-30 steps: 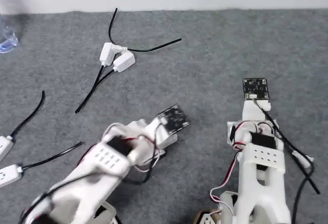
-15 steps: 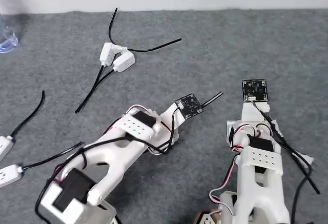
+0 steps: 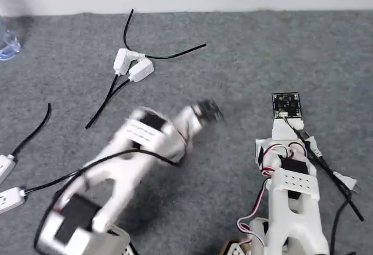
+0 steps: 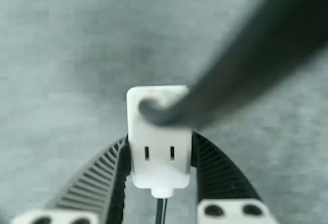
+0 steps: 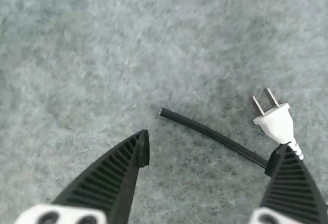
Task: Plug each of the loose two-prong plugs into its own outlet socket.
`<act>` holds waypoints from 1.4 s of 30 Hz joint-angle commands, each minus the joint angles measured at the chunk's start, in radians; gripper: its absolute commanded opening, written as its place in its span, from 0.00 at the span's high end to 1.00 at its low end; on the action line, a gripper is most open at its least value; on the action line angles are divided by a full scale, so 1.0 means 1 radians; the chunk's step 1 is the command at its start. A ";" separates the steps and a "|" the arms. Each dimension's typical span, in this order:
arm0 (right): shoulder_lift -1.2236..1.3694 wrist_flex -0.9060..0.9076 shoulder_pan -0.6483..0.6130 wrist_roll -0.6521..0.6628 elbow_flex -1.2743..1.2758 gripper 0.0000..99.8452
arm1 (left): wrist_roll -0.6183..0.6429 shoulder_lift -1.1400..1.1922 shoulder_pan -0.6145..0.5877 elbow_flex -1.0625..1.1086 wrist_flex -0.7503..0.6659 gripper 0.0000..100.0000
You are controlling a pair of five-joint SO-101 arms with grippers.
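socket (image 4: 156,126) sits pinched in the left tool (image 4: 160,149); right tool (image 5: 212,149) is spread, loose plug (image 5: 275,122) just beside it.

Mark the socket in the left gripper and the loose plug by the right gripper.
socket (image 4: 159,138), left wrist view, on its slotted white face.
loose plug (image 5: 277,124), right wrist view, on its white body.
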 commanded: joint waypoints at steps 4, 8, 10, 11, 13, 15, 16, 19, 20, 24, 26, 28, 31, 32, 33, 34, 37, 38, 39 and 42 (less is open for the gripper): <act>-0.028 -0.018 -0.012 0.008 -0.006 0.66 | -0.175 -0.172 -0.328 -0.180 0.127 0.99; -0.028 -0.018 -0.012 0.008 -0.006 0.66 | -0.264 -0.086 -0.463 -0.234 0.097 0.99; -0.028 -0.018 -0.012 0.008 -0.006 0.66 | -0.308 -0.023 -0.493 -0.257 0.068 0.99; -0.028 -0.018 -0.012 0.008 -0.006 0.66 | -0.313 0.012 -0.502 -0.269 0.038 0.99; -0.028 -0.019 -0.012 0.008 -0.005 0.66 | -0.313 0.087 -0.506 -0.297 -0.041 0.99; -0.028 -0.021 -0.012 0.008 0.000 0.66 | -0.311 0.170 -0.506 -0.331 -0.138 0.99; -0.028 -0.022 -0.012 0.008 0.005 0.66 | -0.311 0.215 -0.505 -0.354 -0.192 0.99; -0.028 -0.047 -0.027 0.038 0.018 0.66 | -0.310 0.347 -0.502 -0.444 -0.316 0.99; -0.028 -0.056 -0.038 0.061 0.029 0.66 | -0.310 0.390 -0.502 -0.483 -0.333 0.99; -0.030 -0.068 -0.094 0.140 0.049 0.66 | -0.259 0.529 -0.505 -0.633 -0.324 0.99; -0.030 -0.068 -0.097 0.150 0.049 0.66 | -0.155 0.562 -0.509 -0.694 -0.296 0.95; -0.030 -0.068 -0.101 0.152 0.049 0.66 | -0.061 0.565 -0.526 -0.745 -0.215 0.85; -0.030 -0.068 -0.102 0.153 0.049 0.66 | -0.051 0.566 -0.532 -0.812 -0.137 0.79; -0.030 -0.068 -0.102 0.153 0.049 0.66 | -0.072 0.566 -0.532 -0.826 -0.120 0.79; -0.030 -0.068 -0.102 0.153 0.049 0.66 | -0.094 0.565 -0.532 -0.839 -0.104 0.79; -0.030 -0.068 -0.102 0.153 0.049 0.66 | -0.104 0.565 -0.534 -0.854 -0.089 0.79; -0.030 -0.067 -0.102 0.153 0.049 0.66 | -0.110 0.565 -0.534 -0.898 -0.044 0.79; -0.030 -0.067 -0.102 0.153 0.049 0.66 | -0.110 0.565 -0.534 -0.909 -0.035 0.79; -0.030 -0.067 -0.102 0.153 0.049 0.66 | -0.110 0.565 -0.534 -0.918 -0.026 0.80; -0.028 -0.068 -0.102 0.153 0.049 0.66 | -0.144 0.562 -0.540 -0.964 0.060 0.80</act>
